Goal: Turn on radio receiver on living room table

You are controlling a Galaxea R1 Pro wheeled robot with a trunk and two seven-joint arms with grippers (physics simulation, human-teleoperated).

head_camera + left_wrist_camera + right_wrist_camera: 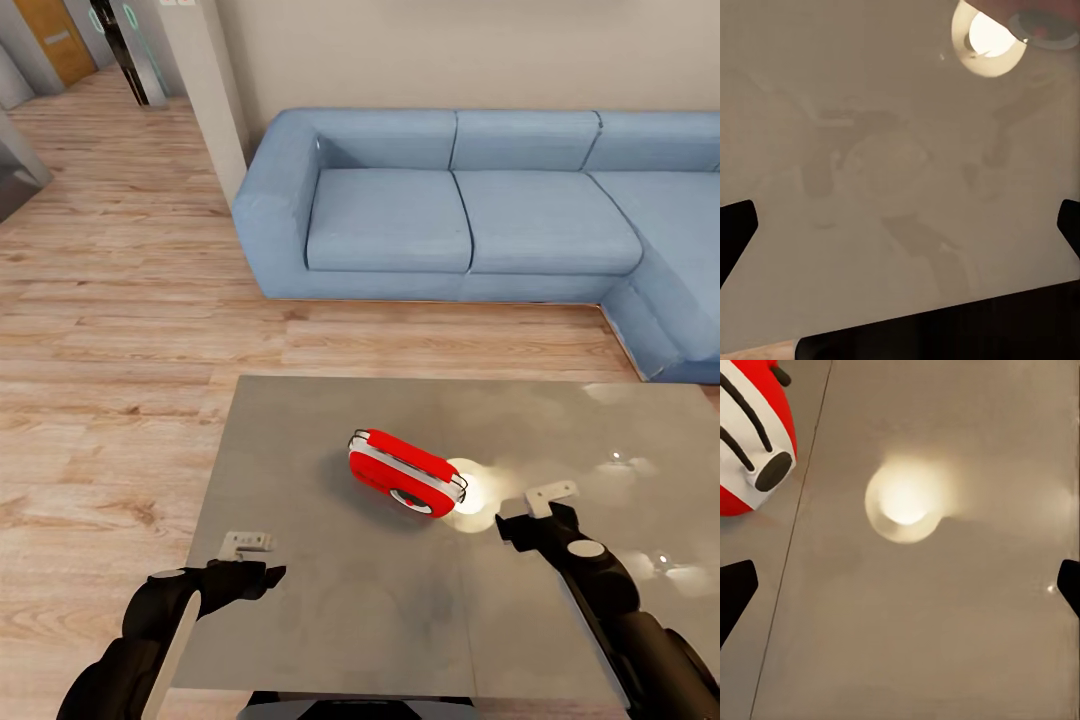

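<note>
The red radio receiver [407, 472], with its white trim band and round dial, lies tilted near the middle of the glossy grey table [330, 620]. My right gripper [530, 512] hovers over the table just right of the radio, apart from it and open; in the right wrist view one end of the radio [750, 435] shows beyond the spread fingertips [735, 592]. My left gripper [255, 560] hangs open over the table's near left part, well short of the radio. A blurred edge of the radio [1042, 19] shows in the left wrist view, beyond the dark fingertips [735, 232].
A bright lamp reflection [470, 487] glares on the table right beside the radio. The blue L-shaped sofa [470, 215] stands beyond the table against the beige wall. Light wood floor [110, 350] spreads to the left, with a white pillar [205, 80] and a hallway behind it.
</note>
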